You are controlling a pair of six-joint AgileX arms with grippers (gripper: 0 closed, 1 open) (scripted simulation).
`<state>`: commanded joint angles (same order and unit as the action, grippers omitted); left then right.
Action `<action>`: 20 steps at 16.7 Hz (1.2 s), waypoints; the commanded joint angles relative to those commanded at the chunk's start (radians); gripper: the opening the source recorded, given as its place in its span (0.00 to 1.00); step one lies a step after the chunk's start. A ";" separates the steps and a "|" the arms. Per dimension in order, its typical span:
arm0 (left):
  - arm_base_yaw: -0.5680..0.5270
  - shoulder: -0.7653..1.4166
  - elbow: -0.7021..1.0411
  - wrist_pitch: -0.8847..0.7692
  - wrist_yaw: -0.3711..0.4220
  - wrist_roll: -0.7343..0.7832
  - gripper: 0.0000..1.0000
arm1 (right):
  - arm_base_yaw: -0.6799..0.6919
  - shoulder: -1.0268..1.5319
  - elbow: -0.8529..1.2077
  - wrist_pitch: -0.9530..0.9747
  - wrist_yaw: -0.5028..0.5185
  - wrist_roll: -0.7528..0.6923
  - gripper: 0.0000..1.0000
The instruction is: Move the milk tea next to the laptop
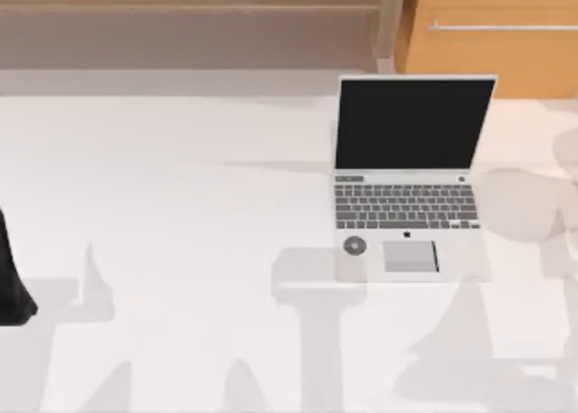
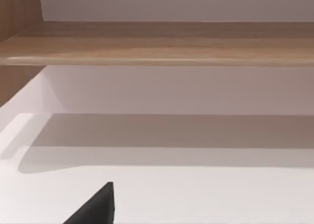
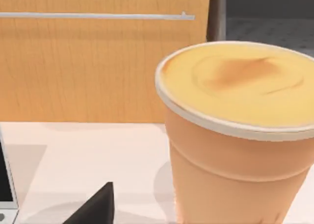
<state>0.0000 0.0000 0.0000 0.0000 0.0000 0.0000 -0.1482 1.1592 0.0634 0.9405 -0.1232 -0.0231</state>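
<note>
The laptop (image 1: 411, 183) stands open on the white table (image 1: 181, 250), right of the middle, with its black screen toward the back. The milk tea (image 3: 235, 136), an orange-brown cup with a pale yellow top, stands upright very close in the right wrist view. A black part of my right gripper (image 3: 95, 209) shows beside the cup, apart from it. A sliver of the laptop (image 3: 5, 189) lies at that picture's edge. My left arm (image 1: 13, 286) is parked at the table's left edge; a black part of my left gripper (image 2: 95, 209) hangs over bare table.
A wooden cabinet (image 1: 488, 24) with a metal handle (image 3: 98, 15) stands behind the table at the back right. A wooden shelf (image 1: 181, 15) runs along the back left. Bare white tabletop stretches left of and in front of the laptop.
</note>
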 joint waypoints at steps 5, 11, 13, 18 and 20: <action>0.000 0.000 0.000 0.000 0.000 0.000 1.00 | -0.040 0.304 0.017 0.254 -0.033 -0.007 1.00; 0.000 0.000 0.000 0.000 0.000 0.000 1.00 | -0.055 0.414 0.024 0.346 -0.045 -0.009 1.00; 0.000 0.000 0.000 0.000 0.000 0.000 1.00 | -0.055 0.414 0.024 0.346 -0.045 -0.009 1.00; 0.000 0.000 0.000 0.000 0.000 0.000 1.00 | -0.041 0.486 0.089 0.356 -0.030 -0.006 1.00; 0.000 0.000 0.000 0.000 0.000 0.000 1.00 | -0.029 0.570 0.162 0.364 -0.017 -0.004 1.00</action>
<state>0.0000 0.0000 0.0000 0.0000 0.0000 0.0000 -0.1772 1.7294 0.2255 1.3047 -0.1405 -0.0270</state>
